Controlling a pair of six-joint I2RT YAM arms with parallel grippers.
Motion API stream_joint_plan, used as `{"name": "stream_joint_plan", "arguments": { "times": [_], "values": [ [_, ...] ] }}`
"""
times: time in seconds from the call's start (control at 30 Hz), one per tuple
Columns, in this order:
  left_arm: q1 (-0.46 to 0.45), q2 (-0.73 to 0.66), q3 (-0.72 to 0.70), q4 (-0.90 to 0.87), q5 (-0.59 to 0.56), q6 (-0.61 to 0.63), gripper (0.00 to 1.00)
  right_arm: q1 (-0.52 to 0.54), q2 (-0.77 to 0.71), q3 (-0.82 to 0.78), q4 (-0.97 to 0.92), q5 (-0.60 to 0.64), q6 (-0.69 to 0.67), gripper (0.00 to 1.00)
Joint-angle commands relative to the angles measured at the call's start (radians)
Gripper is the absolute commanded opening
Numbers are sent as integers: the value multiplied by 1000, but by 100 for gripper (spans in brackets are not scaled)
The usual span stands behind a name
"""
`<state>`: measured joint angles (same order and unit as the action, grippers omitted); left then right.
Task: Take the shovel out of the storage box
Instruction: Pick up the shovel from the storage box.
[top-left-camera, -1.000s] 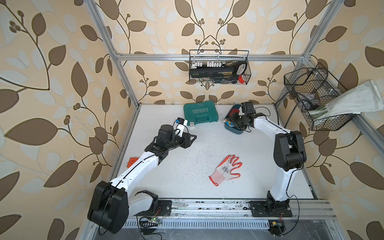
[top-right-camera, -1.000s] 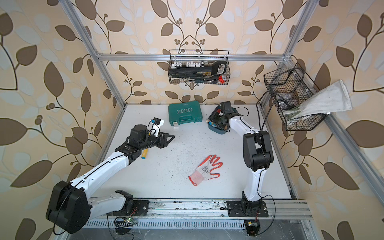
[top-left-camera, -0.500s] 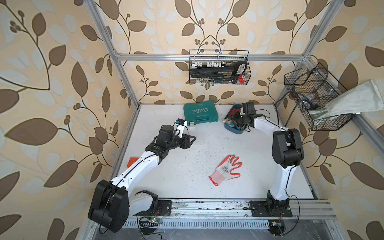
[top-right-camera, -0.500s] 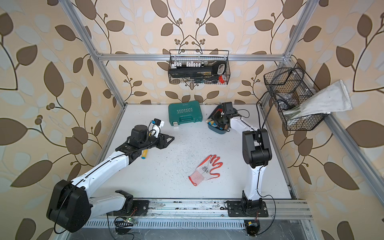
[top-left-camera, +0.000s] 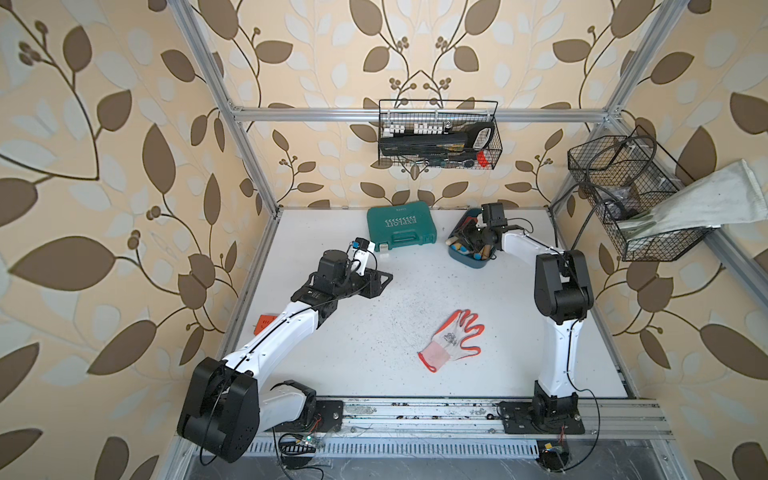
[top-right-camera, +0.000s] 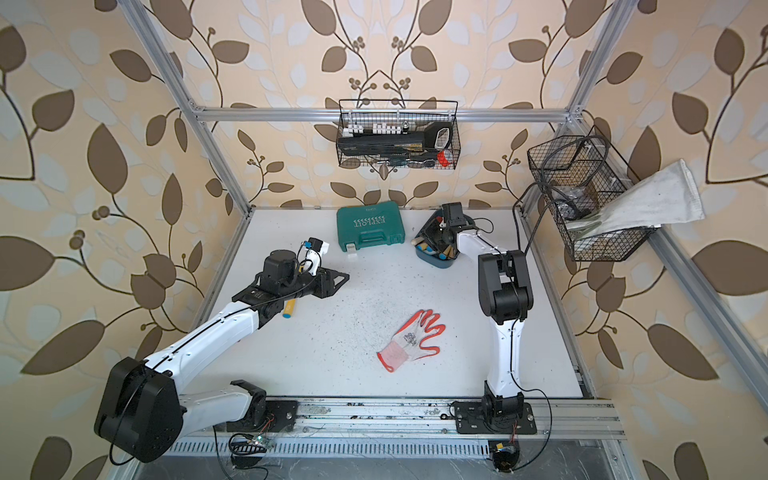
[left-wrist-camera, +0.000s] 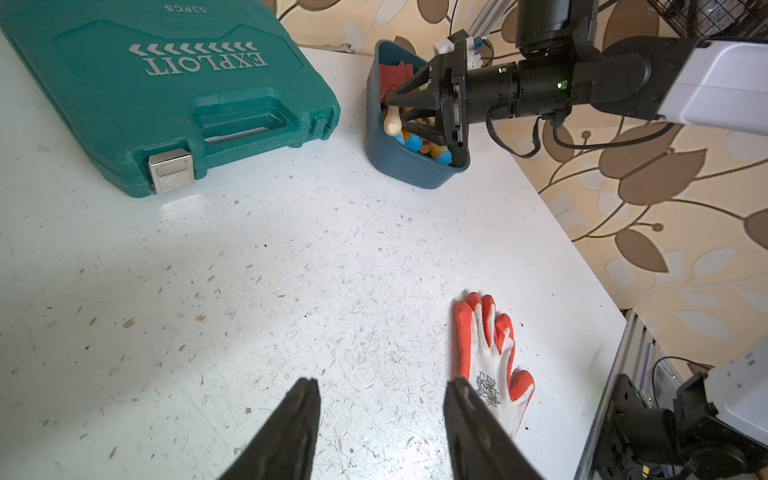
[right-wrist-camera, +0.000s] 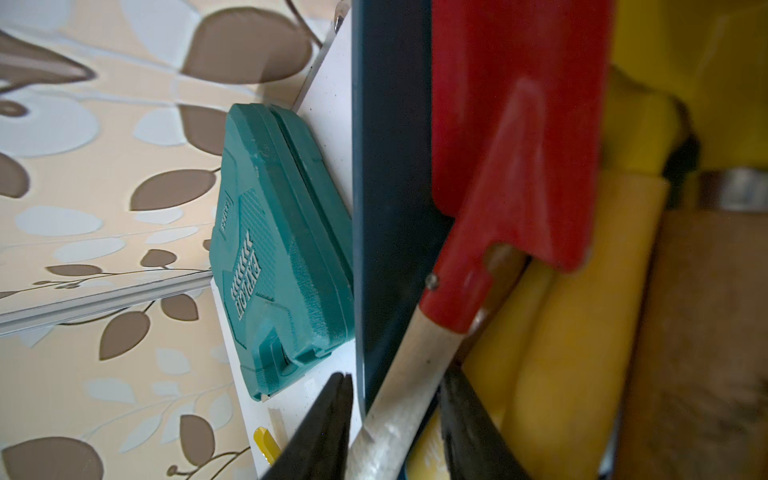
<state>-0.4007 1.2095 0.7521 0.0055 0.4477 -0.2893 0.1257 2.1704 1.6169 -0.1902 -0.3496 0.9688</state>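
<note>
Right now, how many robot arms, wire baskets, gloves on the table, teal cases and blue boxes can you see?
Robot arms: 2
Wire baskets: 2
Glove on the table: 1
Teal case: 1
Blue storage box: 1
Total: 7

R claw (top-left-camera: 471, 237) down in the blue storage box (top-left-camera: 471, 258) at desk (top-left-camera: 332, 353) rear; L claw (top-left-camera: 384, 282) hovers mid-desk, glove (top-left-camera: 453, 338) near front.

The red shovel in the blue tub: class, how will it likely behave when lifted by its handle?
The shovel likely stays stiff: flat blade pinned to a straight pale handle. It may pivot, blade-heavy, if held far from the blade. It could snag the yellow handles crowding the storage box.
</note>
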Motion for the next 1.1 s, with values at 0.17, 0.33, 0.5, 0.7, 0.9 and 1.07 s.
{"name": "stream_joint_plan", "arguments": {
  "times": [0.17,0.33,0.5,0.7,0.9,1.07],
  "values": [
    [-9,18,34,21,20,-7,53,-4,57,21,58,-44,19,26],
    [-10,17,38,29,20,-16,53,-4,2,-23,81,-18,20,22],
    [-12,4,35,63,14,-54,53,-3,-92,-81,130,14,15,8],
    [-11,-37,16,62,-25,-65,53,11,-187,-102,92,42,-53,7],
    [-11,-67,34,37,-4,-67,54,74,-346,-180,62,123,-193,7],
    [-11,-127,19,32,18,-58,54,188,-492,-246,29,238,-339,5]
  ]
}}
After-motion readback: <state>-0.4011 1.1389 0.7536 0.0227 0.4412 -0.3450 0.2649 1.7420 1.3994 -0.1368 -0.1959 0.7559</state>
